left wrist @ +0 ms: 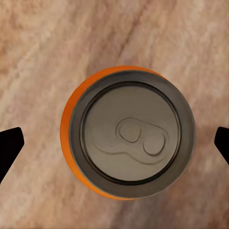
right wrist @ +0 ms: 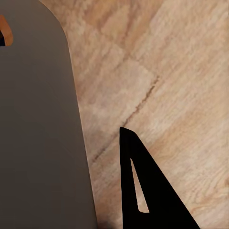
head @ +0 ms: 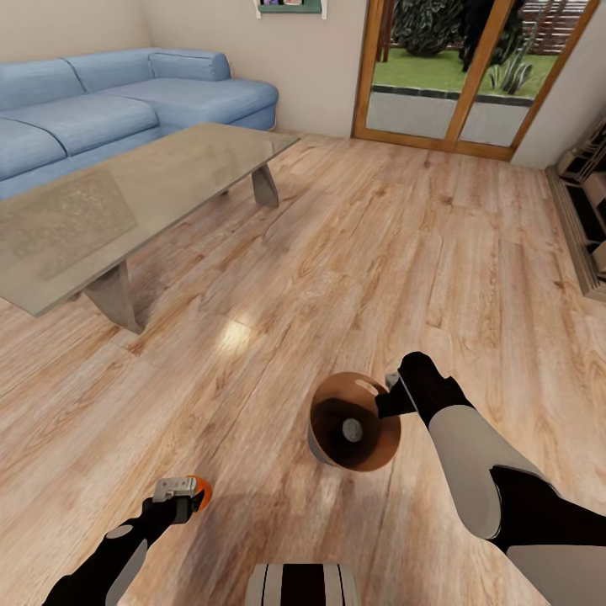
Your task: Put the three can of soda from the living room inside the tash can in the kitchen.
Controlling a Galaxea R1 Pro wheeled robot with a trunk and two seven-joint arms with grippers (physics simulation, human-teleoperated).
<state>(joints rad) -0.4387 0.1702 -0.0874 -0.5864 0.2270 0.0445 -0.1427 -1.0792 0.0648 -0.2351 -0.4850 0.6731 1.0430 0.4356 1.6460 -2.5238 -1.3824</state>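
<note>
An orange can of soda (left wrist: 129, 131) with a grey top stands upright on the plank floor. My left gripper (left wrist: 116, 145) hovers over it, open, one dark fingertip (left wrist: 9, 150) on each side and clear of the can. From the head camera the same can (head: 201, 495) peeks out beside the left gripper (head: 178, 491) at the lower left. The tash can (head: 353, 421), brown inside, tilts its mouth toward the head camera. A grey can top (head: 351, 431) lies in its bottom. My right gripper (head: 389, 397) is shut on its rim. Its grey wall (right wrist: 38, 133) runs beside one finger (right wrist: 143, 191).
A glass-topped low table (head: 126, 202) stands at the left, with the blue corner sofa (head: 101, 101) behind it. A wood-framed glass door (head: 454, 76) is at the back and low shelving (head: 589, 219) along the right wall. Open plank floor (head: 353, 252) lies ahead.
</note>
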